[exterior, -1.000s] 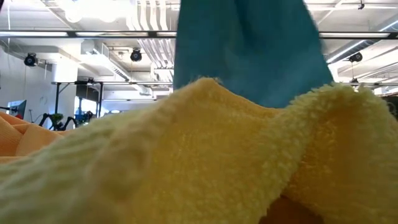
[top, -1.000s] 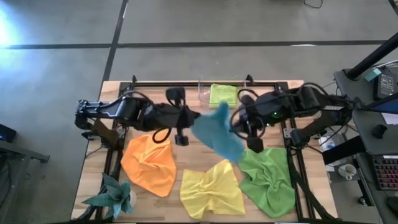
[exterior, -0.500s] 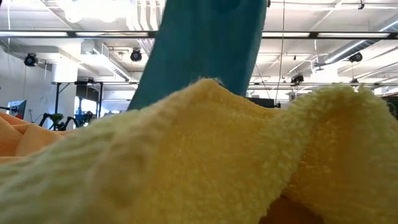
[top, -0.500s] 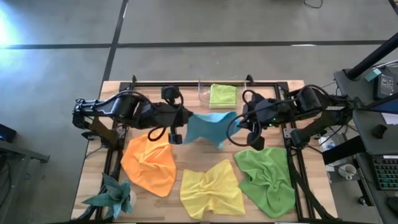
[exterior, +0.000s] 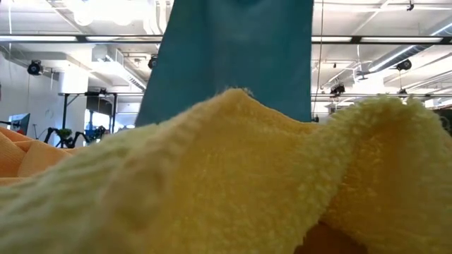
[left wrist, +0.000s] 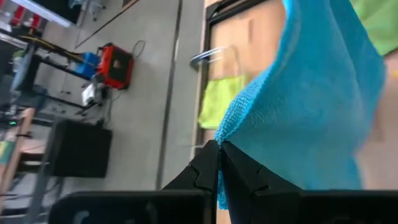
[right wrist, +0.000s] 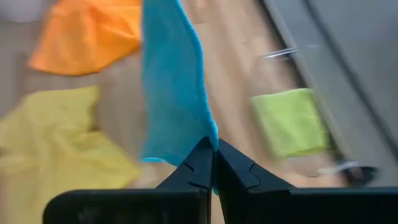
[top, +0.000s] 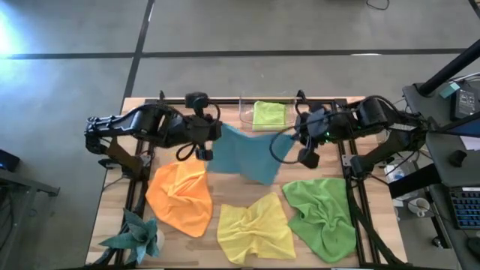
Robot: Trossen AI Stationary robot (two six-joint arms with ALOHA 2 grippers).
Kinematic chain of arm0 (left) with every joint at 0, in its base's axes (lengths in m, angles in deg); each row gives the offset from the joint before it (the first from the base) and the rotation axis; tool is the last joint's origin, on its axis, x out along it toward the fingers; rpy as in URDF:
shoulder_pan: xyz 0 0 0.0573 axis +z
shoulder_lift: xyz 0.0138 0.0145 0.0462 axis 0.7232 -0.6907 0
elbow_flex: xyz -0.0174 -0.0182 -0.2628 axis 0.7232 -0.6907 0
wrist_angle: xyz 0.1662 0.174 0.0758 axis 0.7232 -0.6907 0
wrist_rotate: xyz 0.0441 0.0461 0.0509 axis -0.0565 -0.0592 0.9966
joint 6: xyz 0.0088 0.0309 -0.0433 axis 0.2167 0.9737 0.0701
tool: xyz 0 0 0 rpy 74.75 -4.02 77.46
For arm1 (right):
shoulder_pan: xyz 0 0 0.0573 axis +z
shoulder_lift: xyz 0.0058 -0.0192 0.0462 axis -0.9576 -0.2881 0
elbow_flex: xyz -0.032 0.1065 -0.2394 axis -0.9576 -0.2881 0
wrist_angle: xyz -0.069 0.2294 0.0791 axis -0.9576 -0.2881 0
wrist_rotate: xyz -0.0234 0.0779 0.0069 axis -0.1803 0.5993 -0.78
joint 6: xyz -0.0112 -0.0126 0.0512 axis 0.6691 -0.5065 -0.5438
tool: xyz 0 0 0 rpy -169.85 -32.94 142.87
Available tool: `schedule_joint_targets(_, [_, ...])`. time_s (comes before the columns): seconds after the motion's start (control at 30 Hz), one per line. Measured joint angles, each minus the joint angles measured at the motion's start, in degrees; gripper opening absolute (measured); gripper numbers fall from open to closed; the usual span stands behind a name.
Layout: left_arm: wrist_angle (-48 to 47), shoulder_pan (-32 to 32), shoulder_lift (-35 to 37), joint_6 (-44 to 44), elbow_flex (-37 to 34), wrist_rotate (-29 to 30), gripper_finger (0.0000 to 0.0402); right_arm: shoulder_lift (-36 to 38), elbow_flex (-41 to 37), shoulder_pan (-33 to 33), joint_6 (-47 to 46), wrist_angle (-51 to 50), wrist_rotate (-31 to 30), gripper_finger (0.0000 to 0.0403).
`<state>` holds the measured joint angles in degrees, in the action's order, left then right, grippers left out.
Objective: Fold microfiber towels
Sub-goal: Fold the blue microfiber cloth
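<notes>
The blue towel [top: 246, 154] hung stretched in the air between the two arms, above the middle of the wooden table [top: 225, 195]. The left gripper [top: 207, 148] was clenched on one upper corner, and the right gripper [top: 306, 150] was clenched on the other, so the cloth draped downward from both. In each wrist view the dark fingers were pressed together with the towel's edge pinched between them. An orange towel [top: 180, 196], a yellow towel [top: 256, 229] and a darker green towel [top: 322, 216] lay crumpled along the table's near side. A folded lime green towel [top: 269, 114] rested at the far edge, inside a clear container [top: 244, 109]. A teal potted plant [top: 137, 235] sat at the near left corner.
</notes>
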<state>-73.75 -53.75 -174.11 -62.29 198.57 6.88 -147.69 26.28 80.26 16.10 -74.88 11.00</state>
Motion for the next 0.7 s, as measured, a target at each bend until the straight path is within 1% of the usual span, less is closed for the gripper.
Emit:
schedule_joint_targets(0.1, [0.2,3.2,0.0,4.7,0.0,0.0,0.0,0.0,0.0,-2.7,4.2,0.0,-4.6,0.0008])
schedule_joint_targets(0.27, [2.4,9.0,0.0,10.5,0.0,1.1,0.0,0.0,0.0,-5.8,11.0,0.4,-15.0,0.0008])
schedule_joint_targets(0.37, [2.6,11.6,0.0,11.4,0.1,1.4,0.0,0.1,0.0,-6.5,14.1,1.8,-17.4,0.0008])
schedule_joint_targets(0.43, [1.7,12.5,0.0,10.4,0.0,1.3,0.0,0.3,0.0,-6.7,14.5,1.9,-17.4,0.0008])
schedule_joint_targets(0.5, [0.1,12.6,0.0,6.9,0.0,0.4,0.0,0.3,0.0,-6.6,13.8,1.7,-16.7,0.0008])
schedule_joint_targets(0.53, [-0.8,12.6,0.0,4.5,0.0,-1.4,0.0,0.3,0.0,-6.5,13.0,1.4,-15.4,0.0008])
schedule_joint_targets(0.63, [-2.5,12.1,-0.1,-4.1,-0.4,-11.8,0.0,0.3,-0.5,-5.7,10.3,1.1,-8.6,0.0008])
schedule_joint_targets(0.67, [-2.6,11.5,-0.1,-7.1,-1.1,-14.3,0.0,0.3,-0.9,-5.2,9.3,1.1,-5.6,0.0008])
schedule_joint_targets(0.7, [-2.7,10.6,-0.1,-9.6,-2.1,-15.6,0.0,0.3,-1.5,-4.7,8.0,1.1,-2.9,0.0008])
